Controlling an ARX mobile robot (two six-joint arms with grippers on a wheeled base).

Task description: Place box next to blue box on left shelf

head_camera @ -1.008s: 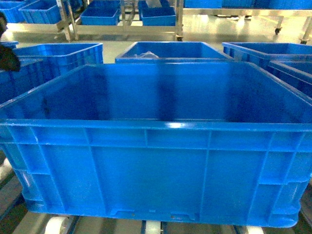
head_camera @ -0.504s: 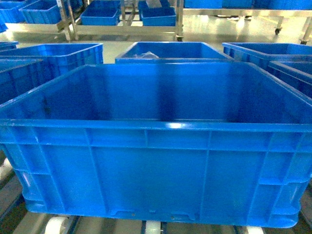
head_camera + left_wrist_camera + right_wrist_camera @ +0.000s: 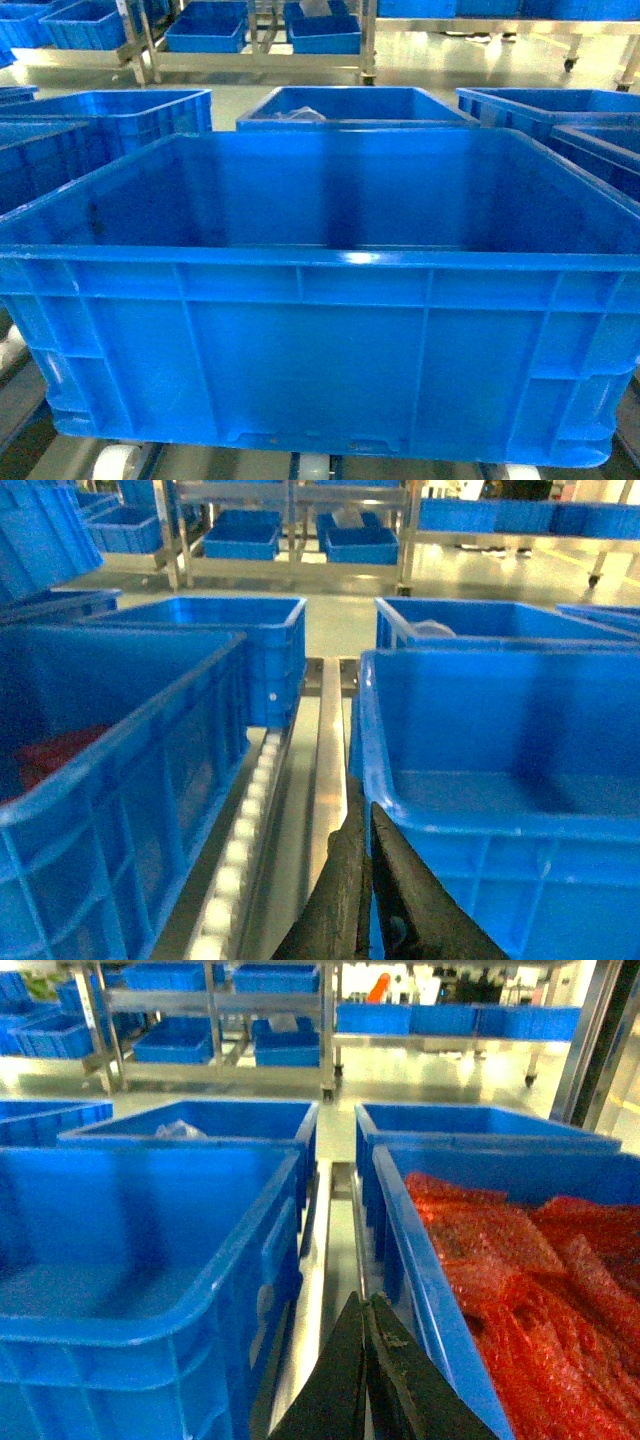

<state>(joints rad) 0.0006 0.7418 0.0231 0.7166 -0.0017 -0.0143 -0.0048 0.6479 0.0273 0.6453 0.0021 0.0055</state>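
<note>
The box [image 3: 320, 300] sits on the left shelf [image 3: 240, 840], resting on its white rollers and filling the head view. Nothing is visible inside the box. To its left stands a neighbouring crate [image 3: 110, 780], separated from the box by a roller rail. To the box's right another crate [image 3: 520, 1280] holds red bubble wrap [image 3: 540, 1260]. The left gripper [image 3: 362, 880] hangs over the gap left of the box, jaws pressed together, gripping nothing. The right gripper [image 3: 362, 1360] hangs over the gap right of the box, jaws likewise closed and empty.
</note>
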